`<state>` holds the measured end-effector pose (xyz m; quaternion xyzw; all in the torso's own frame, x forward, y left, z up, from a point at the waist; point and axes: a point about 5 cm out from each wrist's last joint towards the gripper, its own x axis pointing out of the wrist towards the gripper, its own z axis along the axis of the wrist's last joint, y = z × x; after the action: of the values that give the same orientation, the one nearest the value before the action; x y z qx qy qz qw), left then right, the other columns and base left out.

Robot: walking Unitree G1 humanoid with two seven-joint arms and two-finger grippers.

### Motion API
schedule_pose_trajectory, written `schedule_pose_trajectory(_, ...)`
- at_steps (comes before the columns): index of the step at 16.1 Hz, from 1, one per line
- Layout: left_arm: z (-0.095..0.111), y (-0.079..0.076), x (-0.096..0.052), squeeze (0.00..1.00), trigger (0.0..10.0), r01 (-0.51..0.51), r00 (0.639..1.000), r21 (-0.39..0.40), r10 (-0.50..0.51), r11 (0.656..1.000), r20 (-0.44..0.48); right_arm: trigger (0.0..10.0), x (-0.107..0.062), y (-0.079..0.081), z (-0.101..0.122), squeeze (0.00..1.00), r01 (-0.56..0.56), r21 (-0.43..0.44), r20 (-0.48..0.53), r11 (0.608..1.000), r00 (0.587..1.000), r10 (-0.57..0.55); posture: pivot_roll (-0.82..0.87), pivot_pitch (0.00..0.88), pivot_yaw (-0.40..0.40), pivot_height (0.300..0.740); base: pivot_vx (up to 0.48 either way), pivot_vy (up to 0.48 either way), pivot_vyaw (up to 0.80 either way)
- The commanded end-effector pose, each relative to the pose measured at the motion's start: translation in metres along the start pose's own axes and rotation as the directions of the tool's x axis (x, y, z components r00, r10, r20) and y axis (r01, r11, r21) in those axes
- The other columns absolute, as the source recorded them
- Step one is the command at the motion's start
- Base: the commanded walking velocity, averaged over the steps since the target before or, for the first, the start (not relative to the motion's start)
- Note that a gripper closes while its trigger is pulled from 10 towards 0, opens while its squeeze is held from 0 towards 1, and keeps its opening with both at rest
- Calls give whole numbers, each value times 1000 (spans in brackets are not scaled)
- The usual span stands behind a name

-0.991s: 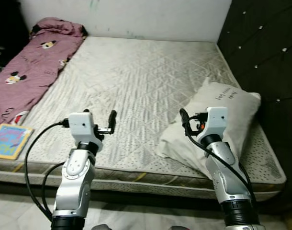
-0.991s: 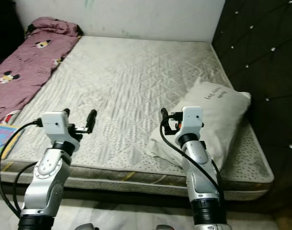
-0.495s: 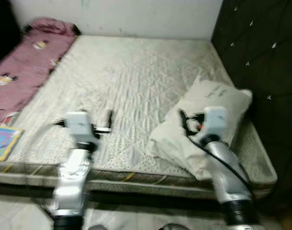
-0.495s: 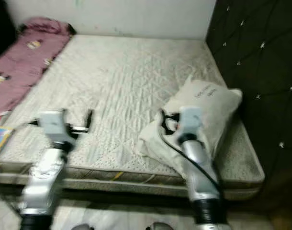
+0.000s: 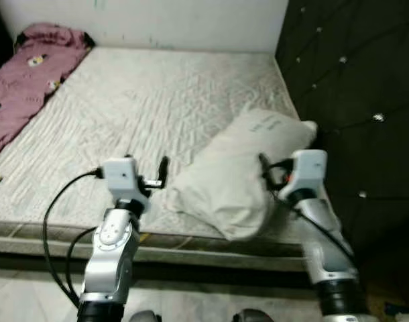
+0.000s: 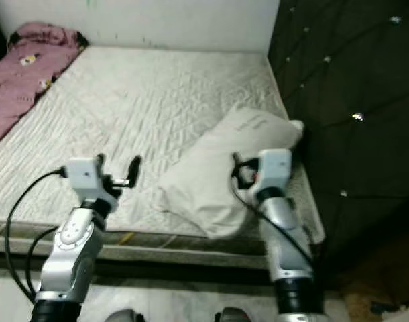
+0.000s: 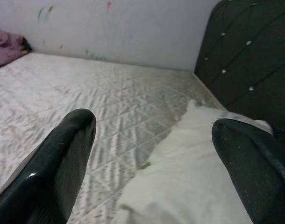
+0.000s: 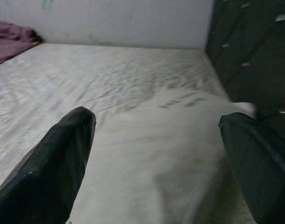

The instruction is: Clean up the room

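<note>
A white pillow (image 5: 235, 174) with small print lies tilted at the near right corner of the bare quilted mattress (image 5: 151, 94), its end close to the dark headboard. My left gripper (image 5: 147, 168) is open and hovers over the mattress edge, just left of the pillow's near corner. In the left wrist view the pillow (image 7: 198, 182) lies ahead between the fingertips (image 7: 63, 158). My right gripper (image 5: 275, 173) is open at the pillow's right side, low over it. The right wrist view looks along the pillow (image 8: 156, 168) between the spread fingers (image 8: 53, 163).
A dark tufted headboard (image 5: 352, 80) rises along the right of the bed. A pink cartoon-print blanket (image 5: 30, 64) lies bunched at the far left of the mattress. A white wall (image 5: 178, 20) stands behind. Pale floor (image 5: 30, 275) runs along the mattress's near edge.
The whole picture has shifted left, so the camera has turned right. The pillow now sits between my arms. Both grippers stay open and level.
</note>
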<state>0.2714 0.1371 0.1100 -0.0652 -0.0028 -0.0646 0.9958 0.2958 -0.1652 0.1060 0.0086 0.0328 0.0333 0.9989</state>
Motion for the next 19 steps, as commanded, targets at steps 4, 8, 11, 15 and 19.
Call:
schedule_pose_trajectory(4,6,8,-1,0,10000,-19,999,6,19,1000,33,10000,2,9,3,0,-28,13,11,1000,1000,28,-105,0,-7,740,0,0,0)
schedule_pose_trajectory(8,8,5,-1,0,10000,7,999,3,-7,1000,47,10000,2,9,2,0,-27,17,6,999,1000,27,-106,0,-6,740,157,0,-345)
schedule_pose_trajectory(11,8,6,-1,0,10000,9,999,5,-10,1000,47,10000,2,9,2,0,-26,19,7,999,1000,26,-105,0,-6,740,353,0,-146)
schedule_pose_trajectory(15,8,6,-1,0,10000,3,999,4,-3,1000,49,10000,3,10,2,0,-28,20,8,999,1000,28,-104,0,-7,740,333,0,0)
schedule_pose_trajectory(19,8,8,-1,0,10000,-10,999,9,9,1000,48,10000,3,10,2,0,-26,22,7,999,1000,26,-104,0,-6,740,0,0,0)
